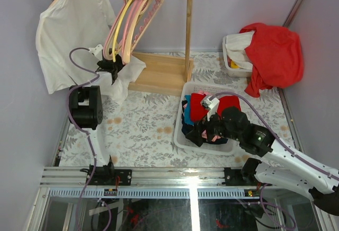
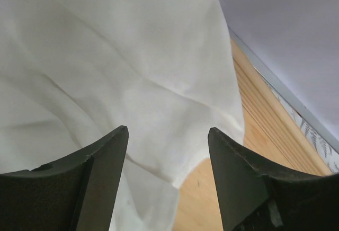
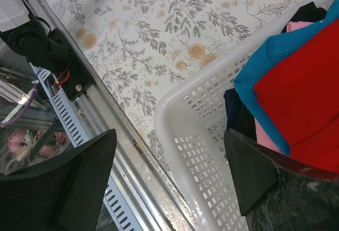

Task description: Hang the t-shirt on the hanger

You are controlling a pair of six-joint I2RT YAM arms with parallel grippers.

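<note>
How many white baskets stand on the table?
2. One basket near the right arm holds red and navy clothes; the other basket, back right, is draped with a red garment.

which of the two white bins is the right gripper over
The near perforated basket of red and blue clothes, under the right gripper. The far bin is draped with a red garment.
</note>
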